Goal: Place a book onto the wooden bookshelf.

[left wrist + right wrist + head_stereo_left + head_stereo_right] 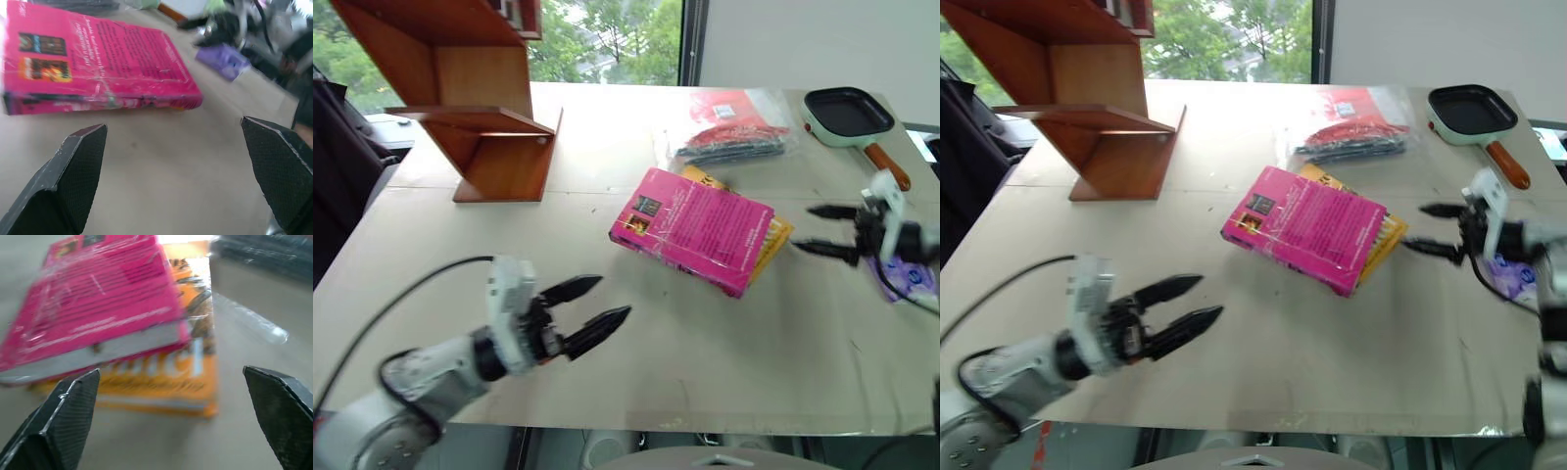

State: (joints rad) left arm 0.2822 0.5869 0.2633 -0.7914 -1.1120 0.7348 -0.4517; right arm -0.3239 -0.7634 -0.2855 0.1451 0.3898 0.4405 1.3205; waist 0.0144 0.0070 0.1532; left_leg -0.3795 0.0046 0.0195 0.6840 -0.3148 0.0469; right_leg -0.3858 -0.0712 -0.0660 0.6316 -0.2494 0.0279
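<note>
The book (pixel 695 227) lay flat on the table (pixel 607 333), resting on a yellow book (pixel 771 238), ahead and to the right of my left gripper (pixel 599 304) and just to the left of my right gripper (pixel 822 231). Both grippers stood open and empty, each pointing in toward it. Its long axis ran roughly from one gripper toward the other. My right gripper looked nearer. The wooden bookshelf (pixel 480 98) stood well beyond my left gripper.

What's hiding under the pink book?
A yellow book lies under the pink book, peeking out along one edge and at a corner. Most of its cover is hidden, so its title cannot be read in full.
</note>
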